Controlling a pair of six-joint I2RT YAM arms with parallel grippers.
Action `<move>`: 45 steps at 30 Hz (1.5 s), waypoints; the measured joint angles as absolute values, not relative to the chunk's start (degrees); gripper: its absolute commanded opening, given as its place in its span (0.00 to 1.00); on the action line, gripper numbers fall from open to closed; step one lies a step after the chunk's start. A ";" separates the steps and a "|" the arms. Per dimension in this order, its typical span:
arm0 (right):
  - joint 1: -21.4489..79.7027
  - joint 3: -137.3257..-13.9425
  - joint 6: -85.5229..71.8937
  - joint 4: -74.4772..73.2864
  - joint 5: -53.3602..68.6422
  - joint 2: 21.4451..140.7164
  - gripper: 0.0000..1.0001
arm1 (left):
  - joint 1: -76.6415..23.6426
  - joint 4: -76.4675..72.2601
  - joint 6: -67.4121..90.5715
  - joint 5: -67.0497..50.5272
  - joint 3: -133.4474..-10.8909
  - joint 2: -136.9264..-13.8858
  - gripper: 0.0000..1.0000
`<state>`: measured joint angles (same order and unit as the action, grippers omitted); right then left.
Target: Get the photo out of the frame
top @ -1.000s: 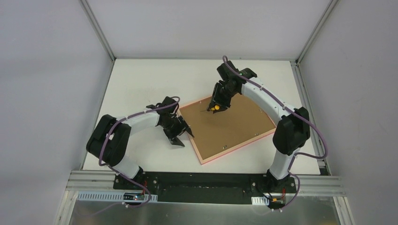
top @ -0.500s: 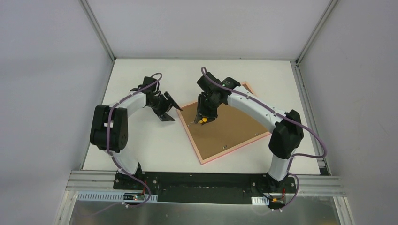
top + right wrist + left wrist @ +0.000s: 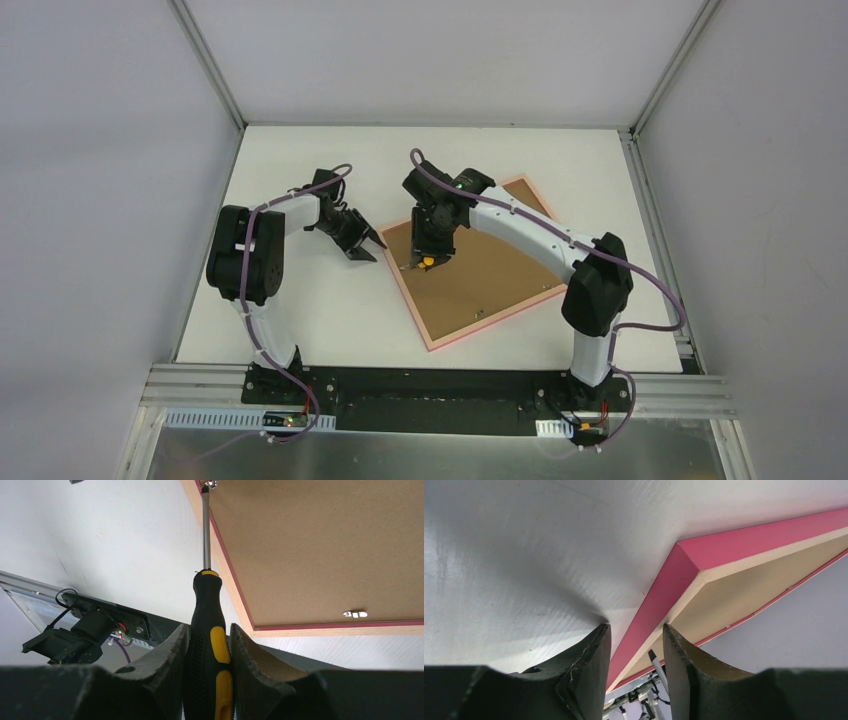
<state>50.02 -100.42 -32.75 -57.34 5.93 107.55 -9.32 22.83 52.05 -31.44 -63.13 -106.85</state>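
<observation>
Top view: the frame point(image 3: 490, 275) lies face down on the white table point(image 3: 300, 300), right of centre and turned at an angle, so only its brown back and thin pink border show. The left gripper point(image 3: 368, 246) sits low just beside the frame's left corner. In the left wrist view its jaws are spread, and the pink edge runs between the fingers point(image 3: 594, 655). A strip of table shows between one finger and that edge, so nothing is pinched. The right gripper point(image 3: 425, 258) hangs over the frame's left edge, pinching a black and yellow screwdriver point(image 3: 212, 630) by the handle. In the right wrist view the shaft reaches along that edge to a small metal tab point(image 3: 210, 484). Another tab point(image 3: 354, 614) lies on the board near the adjoining edge.
</observation>
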 measured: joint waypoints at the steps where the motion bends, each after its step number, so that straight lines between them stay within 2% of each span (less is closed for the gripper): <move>1: 50.46 -100.40 -32.75 -57.30 5.76 107.55 0.00 | -9.32 22.87 52.07 -31.42 -63.13 -106.85 0.40; 12: 52.25 -98.83 -31.83 -56.99 2.66 107.00 0.00 | -9.23 21.21 52.05 -31.53 -61.39 -106.83 0.35; 25: 52.27 -107.81 -28.23 -59.51 1.10 112.68 0.00 | -8.91 19.55 51.86 -31.97 -58.22 -105.54 0.34; 34: 49.52 -108.86 -33.28 -63.16 8.58 114.74 0.00 | -8.95 19.90 52.82 -32.93 -57.93 -105.38 0.22; 37: 47.42 -109.32 -35.94 -64.95 11.75 114.74 0.00 | -8.95 19.94 53.91 -32.97 -57.12 -104.64 0.14; 45: 45.67 -109.34 -40.99 -66.72 18.98 114.76 0.00 | -8.99 20.97 55.57 -32.73 -55.86 -103.09 0.09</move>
